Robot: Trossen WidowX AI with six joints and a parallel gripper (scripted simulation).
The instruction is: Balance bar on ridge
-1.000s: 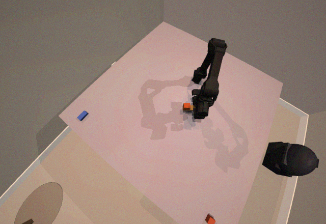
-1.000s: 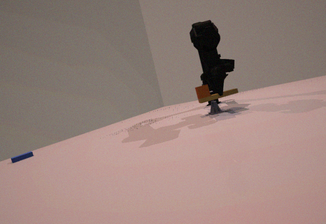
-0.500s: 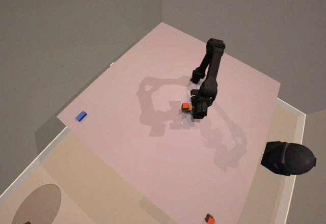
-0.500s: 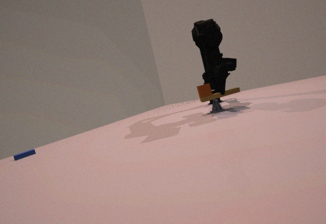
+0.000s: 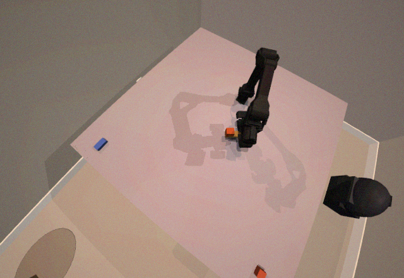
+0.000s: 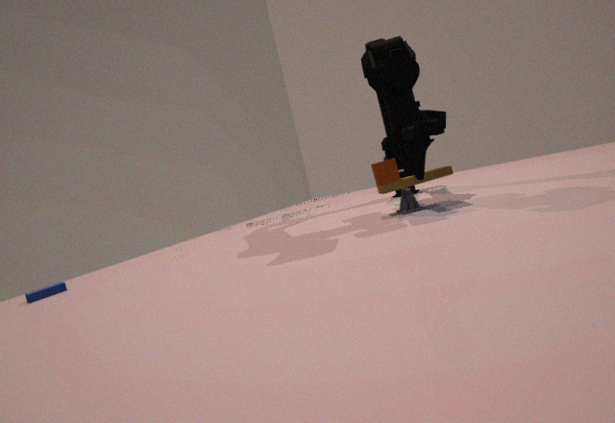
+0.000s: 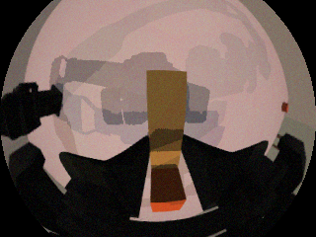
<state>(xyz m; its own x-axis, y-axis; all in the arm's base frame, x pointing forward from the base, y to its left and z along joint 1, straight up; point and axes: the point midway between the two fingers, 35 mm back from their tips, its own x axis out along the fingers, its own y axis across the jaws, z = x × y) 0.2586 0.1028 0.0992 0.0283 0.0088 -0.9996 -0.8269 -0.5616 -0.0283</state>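
Note:
The yellow-brown bar (image 5: 237, 134) (image 6: 437, 173) (image 7: 167, 101) is held between the fingers of my gripper (image 6: 419, 177) (image 7: 165, 138), which is shut on it. An orange block (image 5: 230, 131) (image 6: 385, 172) (image 7: 168, 205) sits on top of one end of the bar. The grey ridge (image 6: 408, 202) stands on the table under the bar, between the block and the fingers. In the exterior view the bar's underside meets or nearly meets the ridge top; contact is too small to tell. The bar looks roughly parallel to the table and clear of it. The arm hides the bar's far part in the top view.
A blue block (image 5: 100, 144) (image 6: 45, 292) lies near the table's left corner. A red-orange block (image 5: 260, 271) (image 7: 284, 107) lies near the table's front edge. A large black rounded object (image 5: 365, 196) is beyond the table's right edge. The arm's base stands behind the ridge.

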